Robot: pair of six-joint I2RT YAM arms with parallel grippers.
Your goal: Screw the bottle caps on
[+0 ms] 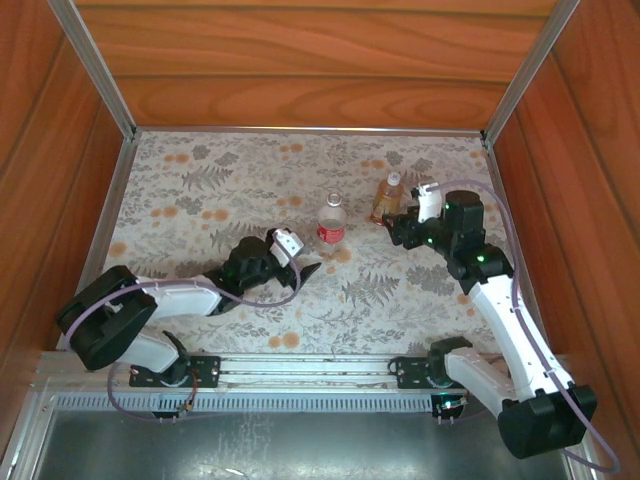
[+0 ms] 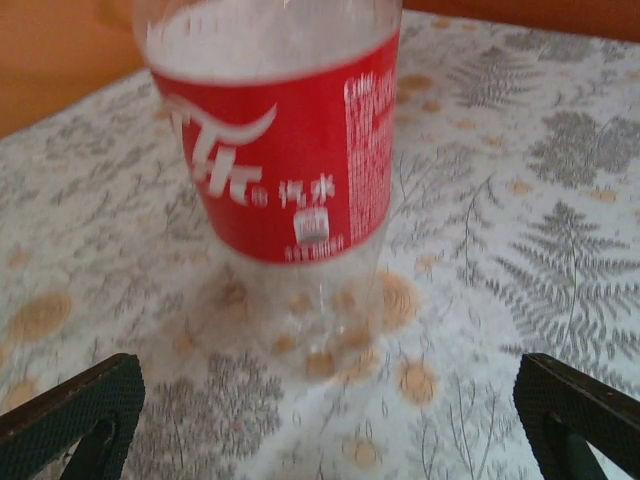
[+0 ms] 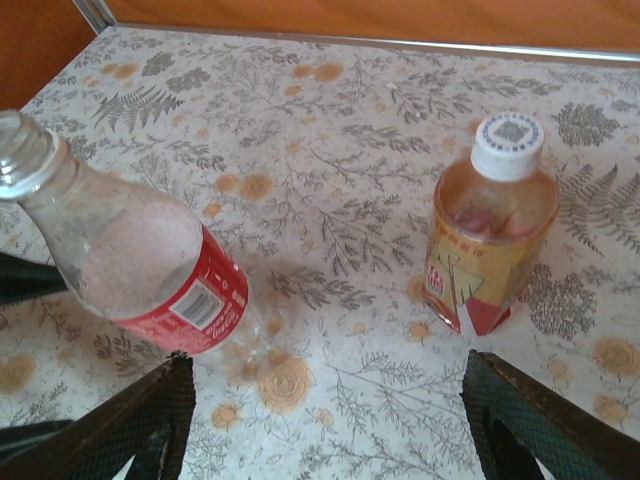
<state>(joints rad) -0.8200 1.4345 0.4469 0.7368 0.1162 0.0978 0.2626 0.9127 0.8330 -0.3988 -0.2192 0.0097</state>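
The clear bottle with a red label (image 1: 331,224) (image 2: 285,170) (image 3: 150,265) stands upright mid-table. Its top (image 3: 18,150) looks pale, and I cannot tell whether a cap is on it. The amber bottle with a tan-orange label (image 1: 390,198) (image 3: 490,245) stands to its right with a white cap (image 3: 508,145) (image 1: 394,180) on its neck. My left gripper (image 1: 298,265) (image 2: 325,430) is open, low over the table, and the clear bottle stands just ahead of its fingers (image 2: 70,415). My right gripper (image 1: 400,226) (image 3: 330,430) is open, and both bottles stand ahead of it.
A floral cloth (image 1: 200,200) covers the table. Wooden walls with metal corner rails (image 1: 100,70) enclose it on three sides. A metal rail (image 1: 300,368) with the arm bases runs along the near edge. The right arm (image 1: 490,290) stretches along the right side.
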